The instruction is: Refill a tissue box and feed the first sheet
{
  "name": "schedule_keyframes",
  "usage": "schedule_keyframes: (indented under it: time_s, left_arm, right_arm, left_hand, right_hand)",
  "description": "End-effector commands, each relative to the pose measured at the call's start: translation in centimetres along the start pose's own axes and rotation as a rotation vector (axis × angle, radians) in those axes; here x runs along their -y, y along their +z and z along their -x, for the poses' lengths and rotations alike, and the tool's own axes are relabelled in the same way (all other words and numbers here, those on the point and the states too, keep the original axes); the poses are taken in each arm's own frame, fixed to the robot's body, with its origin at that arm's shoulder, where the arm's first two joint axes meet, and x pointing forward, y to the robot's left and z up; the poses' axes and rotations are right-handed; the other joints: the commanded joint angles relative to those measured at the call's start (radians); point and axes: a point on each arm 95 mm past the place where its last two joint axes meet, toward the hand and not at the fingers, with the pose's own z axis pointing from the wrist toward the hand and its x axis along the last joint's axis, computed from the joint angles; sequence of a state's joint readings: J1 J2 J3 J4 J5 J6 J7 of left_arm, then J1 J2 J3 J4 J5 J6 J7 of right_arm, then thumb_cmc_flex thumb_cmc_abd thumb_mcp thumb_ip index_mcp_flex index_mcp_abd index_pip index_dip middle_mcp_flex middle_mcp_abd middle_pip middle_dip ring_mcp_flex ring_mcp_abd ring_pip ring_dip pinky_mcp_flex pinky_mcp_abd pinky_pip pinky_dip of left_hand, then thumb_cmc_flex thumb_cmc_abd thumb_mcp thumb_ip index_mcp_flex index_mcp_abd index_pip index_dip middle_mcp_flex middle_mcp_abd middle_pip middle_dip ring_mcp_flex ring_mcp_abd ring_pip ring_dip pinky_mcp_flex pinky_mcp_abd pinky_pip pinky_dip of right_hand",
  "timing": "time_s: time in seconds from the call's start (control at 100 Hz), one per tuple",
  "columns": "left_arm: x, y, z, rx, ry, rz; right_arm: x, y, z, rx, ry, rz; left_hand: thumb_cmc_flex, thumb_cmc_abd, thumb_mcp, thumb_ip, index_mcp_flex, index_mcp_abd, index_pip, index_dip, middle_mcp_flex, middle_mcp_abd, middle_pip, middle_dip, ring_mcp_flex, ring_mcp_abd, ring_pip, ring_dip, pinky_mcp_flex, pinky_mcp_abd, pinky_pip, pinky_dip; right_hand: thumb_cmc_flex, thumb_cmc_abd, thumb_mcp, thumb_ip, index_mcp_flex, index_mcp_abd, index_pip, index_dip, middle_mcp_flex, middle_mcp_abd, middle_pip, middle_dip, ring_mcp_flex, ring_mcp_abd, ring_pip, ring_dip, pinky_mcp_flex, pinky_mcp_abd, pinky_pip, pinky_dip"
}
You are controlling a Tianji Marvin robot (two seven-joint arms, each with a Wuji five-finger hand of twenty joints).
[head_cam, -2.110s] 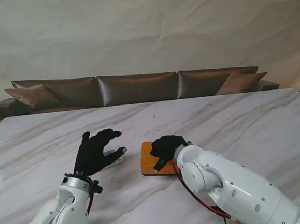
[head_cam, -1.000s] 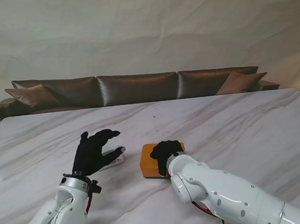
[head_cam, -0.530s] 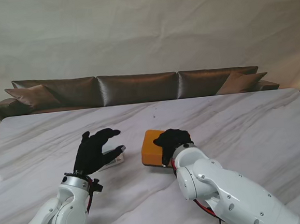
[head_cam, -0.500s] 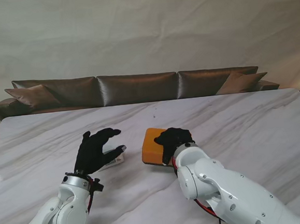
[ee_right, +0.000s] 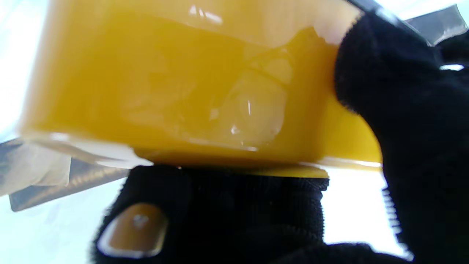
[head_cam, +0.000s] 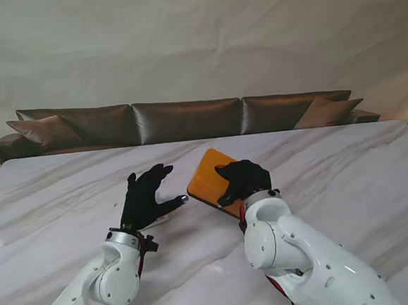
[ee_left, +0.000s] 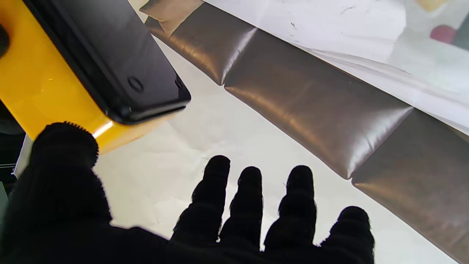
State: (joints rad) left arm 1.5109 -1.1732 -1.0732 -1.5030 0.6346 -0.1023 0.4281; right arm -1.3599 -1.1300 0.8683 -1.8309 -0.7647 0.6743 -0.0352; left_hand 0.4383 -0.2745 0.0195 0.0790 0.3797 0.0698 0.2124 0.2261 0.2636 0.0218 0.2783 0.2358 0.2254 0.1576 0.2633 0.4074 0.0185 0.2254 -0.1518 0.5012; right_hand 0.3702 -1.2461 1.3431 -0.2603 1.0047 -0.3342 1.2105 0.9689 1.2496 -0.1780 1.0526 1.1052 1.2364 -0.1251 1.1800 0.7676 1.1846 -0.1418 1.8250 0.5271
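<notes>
The orange tissue box [head_cam: 211, 177] is held up off the marble table [head_cam: 346, 162], tilted, w/ one corner pointing away from me, near the table's middle. The left wrist view shows its black underside [ee_left: 106, 55] w/ small round marks, and the orange side wall beside it. In the right wrist view the box [ee_right: 176, 84] fills most of the frame, glossy orange.

The right hand [head_cam: 243, 180] has hold of the box: its black-gloved fingers [ee_right: 399, 121] are wrapped on one side wall and the thumb presses on the opposite edge.

The left hand [head_cam: 145, 198] is just beside the box on its left, fingers [ee_left: 249, 201] spread apart and holding nothing. Its thumb [ee_left: 66, 150] is very near the box's orange wall; I cannot tell if it touches. Under the left hand, on the table, lies a small white packet [head_cam: 168, 213], partly hidden.

Behind the table runs a brown sofa [head_cam: 187, 120], and a pale cloth backdrop [head_cam: 195, 40] behind it.
</notes>
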Motion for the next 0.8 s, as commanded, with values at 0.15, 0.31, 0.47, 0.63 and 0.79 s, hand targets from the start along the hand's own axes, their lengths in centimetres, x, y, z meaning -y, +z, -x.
schedule_keyframes:
  time_s: [0.15, 0.31, 0.47, 0.63, 0.79]
  left_arm:
    - [-1.4, 0.7, -0.8, -0.022, 0.014, 0.036]
    - [-2.1, 1.0, -1.1, -0.029, 0.018, 0.067]
    - [-2.9, 1.5, -1.0, -0.051, -0.036, 0.094]
    - [-3.8, 2.0, -1.0, -0.077, -0.138, 0.118]
    - [-4.6, 2.3, -1.1, -0.100, -0.212, 0.143]
  right_arm:
    - [0.7, 0.2, 0.0, 0.015, 0.082, 0.003]
    - [1.0, -0.1, 0.0, -0.005, 0.154, 0.020]
    - [1.7, -0.9, 0.1, -0.036, 0.225, 0.040]
    - [2.7, -1.9, 0.1, -0.076, 0.269, 0.056]
    - [3.4, -2.6, 0.0, -0.107, 0.297, 0.064]
  left_hand:
    - [-0.028, -0.031, -0.024, -0.032, -0.033, 0.040, -0.033, -0.034, -0.064, 0.012, -0.050, -0.023, -0.059, -0.013, -0.012, -0.022, -0.036, 0.024, 0.990, -0.018]
    - [-0.028, -0.032, -0.023, -0.034, -0.034, 0.047, -0.034, -0.044, -0.062, 0.018, -0.048, -0.023, -0.052, -0.010, -0.006, -0.023, -0.032, 0.025, 0.991, -0.017]
    - [-0.042, -0.042, -0.029, -0.037, -0.031, 0.041, -0.036, -0.052, -0.058, 0.021, -0.035, -0.017, -0.035, -0.002, 0.002, -0.023, -0.018, 0.031, 1.000, -0.012]
    - [-0.067, -0.048, -0.032, -0.044, -0.025, 0.053, -0.049, -0.066, -0.061, 0.031, -0.029, -0.012, -0.029, 0.016, -0.002, -0.028, -0.013, 0.042, 1.004, -0.011]
    - [-0.085, -0.049, -0.032, -0.051, -0.014, 0.059, -0.063, -0.079, -0.060, 0.037, -0.025, -0.010, -0.023, 0.022, -0.005, -0.034, -0.014, 0.045, 1.003, -0.012]
  right_hand:
    - [0.074, 0.009, 0.159, 0.079, 0.062, -0.016, 0.040, 0.023, 0.122, 0.031, 0.136, 0.048, 0.081, 0.087, 0.389, 0.072, 0.036, -0.209, 0.199, 0.022]
    - [0.076, 0.005, 0.161, 0.080, 0.064, -0.008, 0.041, 0.027, 0.124, 0.035, 0.136, 0.049, 0.080, 0.089, 0.392, 0.074, 0.036, -0.204, 0.202, 0.023]
    - [0.079, 0.001, 0.165, 0.081, 0.065, -0.004, 0.041, 0.029, 0.126, 0.038, 0.137, 0.050, 0.080, 0.091, 0.394, 0.075, 0.036, -0.200, 0.203, 0.023]
    - [0.081, -0.001, 0.167, 0.080, 0.067, 0.002, 0.042, 0.032, 0.127, 0.040, 0.137, 0.051, 0.080, 0.093, 0.396, 0.076, 0.036, -0.196, 0.205, 0.023]
    - [0.082, -0.003, 0.168, 0.079, 0.068, 0.002, 0.041, 0.033, 0.128, 0.040, 0.137, 0.051, 0.080, 0.093, 0.395, 0.076, 0.036, -0.194, 0.205, 0.023]
